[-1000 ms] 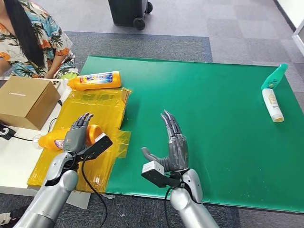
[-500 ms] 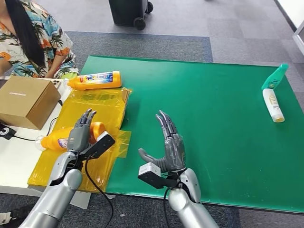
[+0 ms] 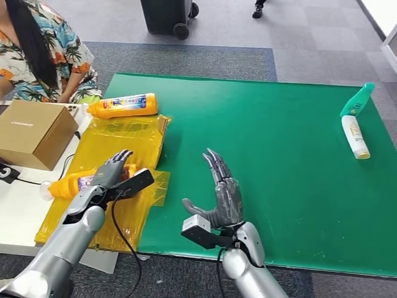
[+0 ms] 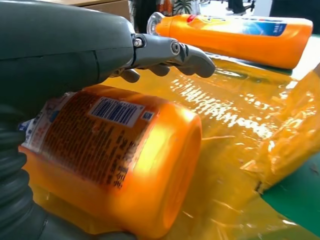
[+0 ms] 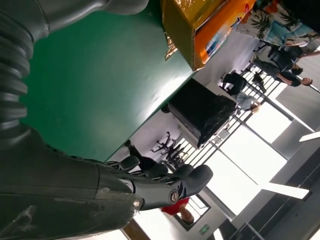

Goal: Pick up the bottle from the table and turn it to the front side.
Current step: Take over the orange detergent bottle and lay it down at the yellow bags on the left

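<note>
two orange bottles, two hands

Grey carpet tiles cover the floor, a black wheeled bin beyond the green-topped table.

Orange bottle lying on side, barcode label up, on yellow film

A green table surface carried a yellow plastic sheet with two orange bottles; a white bottle and teal bottle lay at its far right.
</note>
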You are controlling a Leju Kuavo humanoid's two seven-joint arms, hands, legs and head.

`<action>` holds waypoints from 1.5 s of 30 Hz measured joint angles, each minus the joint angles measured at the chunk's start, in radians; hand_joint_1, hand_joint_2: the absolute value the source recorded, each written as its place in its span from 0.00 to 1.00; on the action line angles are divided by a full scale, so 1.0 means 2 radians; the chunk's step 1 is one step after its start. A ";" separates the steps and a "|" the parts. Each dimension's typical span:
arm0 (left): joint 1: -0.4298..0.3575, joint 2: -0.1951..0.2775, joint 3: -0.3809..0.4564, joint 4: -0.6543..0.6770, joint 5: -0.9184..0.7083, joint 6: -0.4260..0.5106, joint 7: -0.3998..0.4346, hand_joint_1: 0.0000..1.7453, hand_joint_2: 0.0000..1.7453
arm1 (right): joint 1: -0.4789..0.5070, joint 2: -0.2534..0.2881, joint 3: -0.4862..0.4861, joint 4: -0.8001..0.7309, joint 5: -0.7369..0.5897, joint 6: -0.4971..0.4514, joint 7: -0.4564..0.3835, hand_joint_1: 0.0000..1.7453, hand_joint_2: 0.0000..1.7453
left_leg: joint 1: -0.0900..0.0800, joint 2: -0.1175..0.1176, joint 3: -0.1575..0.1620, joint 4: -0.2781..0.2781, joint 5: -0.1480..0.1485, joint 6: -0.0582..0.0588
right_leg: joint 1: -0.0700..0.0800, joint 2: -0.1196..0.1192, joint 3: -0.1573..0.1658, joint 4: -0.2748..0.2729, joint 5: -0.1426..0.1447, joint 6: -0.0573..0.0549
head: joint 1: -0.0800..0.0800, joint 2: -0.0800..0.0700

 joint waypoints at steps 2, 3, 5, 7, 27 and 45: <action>-0.007 0.004 -0.002 0.012 0.000 -0.002 0.001 0.00 1.00 | 0.000 -0.001 0.001 0.000 0.000 0.000 0.000 0.00 1.00 | 0.000 0.000 0.000 0.000 0.000 0.000 | 0.000 0.000 0.000 0.000 0.000 0.000 | 0.000 0.000; -0.010 0.006 -0.002 0.017 0.000 -0.002 0.001 0.00 1.00 | 0.000 -0.002 0.001 0.000 0.000 0.001 0.000 0.00 1.00 | 0.000 0.000 0.000 0.000 0.000 0.000 | 0.000 0.000 0.000 0.000 0.000 0.000 | 0.000 0.000; -0.016 0.010 -0.004 0.026 -0.003 -0.003 0.004 0.00 1.00 | 0.000 -0.003 0.003 0.000 0.000 0.002 -0.001 0.00 1.00 | 0.000 0.000 0.000 0.000 0.000 0.000 | 0.000 0.000 0.000 0.000 0.000 0.000 | 0.000 0.000; -0.023 0.014 -0.006 0.034 -0.009 -0.003 0.008 0.00 1.00 | 0.000 -0.004 0.003 0.000 0.000 0.003 -0.001 0.00 1.00 | 0.000 0.000 0.000 0.000 0.000 0.000 | 0.000 0.000 0.000 0.000 0.000 0.000 | 0.000 0.000; -0.046 0.050 -0.022 0.001 0.010 0.003 -0.022 0.00 1.00 | 0.005 -0.008 0.004 0.000 -0.001 0.005 -0.007 0.00 1.00 | 0.000 0.000 0.000 0.000 0.000 0.000 | 0.000 0.000 0.000 0.000 0.000 0.000 | 0.000 0.000; 0.064 -0.015 0.002 -0.194 0.143 0.279 -0.218 0.00 1.00 | 0.002 0.013 -0.012 0.005 -0.011 -0.003 -0.071 0.00 1.00 | 0.000 0.000 -0.001 0.000 0.000 0.000 | 0.000 0.000 0.000 0.000 0.000 0.000 | 0.000 0.000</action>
